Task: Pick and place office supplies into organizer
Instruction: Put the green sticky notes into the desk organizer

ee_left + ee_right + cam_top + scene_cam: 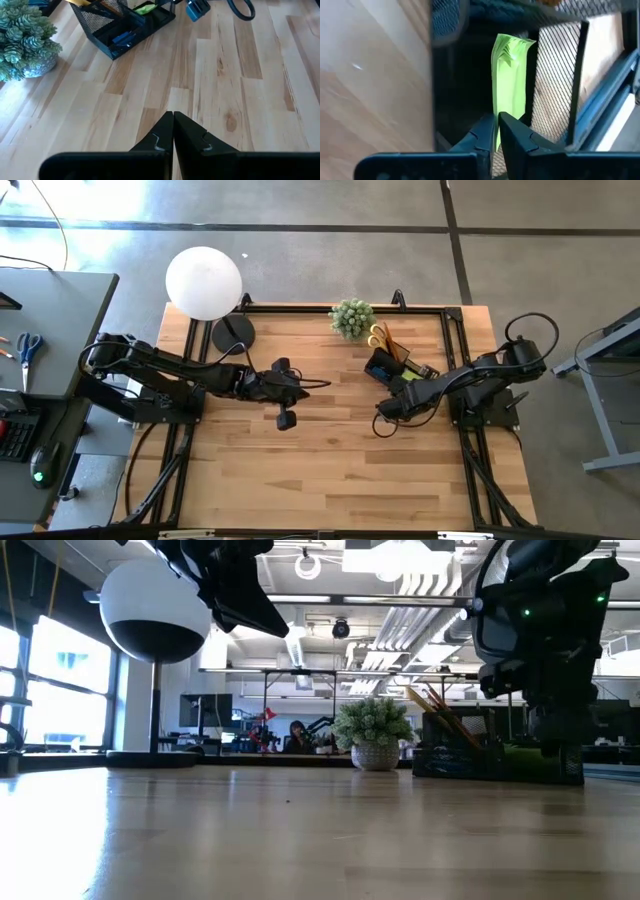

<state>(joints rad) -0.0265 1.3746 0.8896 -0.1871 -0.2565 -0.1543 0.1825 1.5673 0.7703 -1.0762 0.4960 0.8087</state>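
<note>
My right tool [497, 131] pinches the green sticky-note pad [510, 75] inside the organizer [555, 75]; loosening unevenly could drag it out.

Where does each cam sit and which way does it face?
High: overhead, straight down; both arms, organizer.
Low: tabletop height, level toward room; arms overhead, plant.
Left wrist: over bare wood; shut left end effector.
Right wrist: into organizer; right end effector at sticky-note pad.
Shared: all four show the organizer.

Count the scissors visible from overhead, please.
2: yellow-handled scissors standing in the organizer beside the plant; blue-handled scissors lying on the grey side desk. Others may be hidden.
</note>
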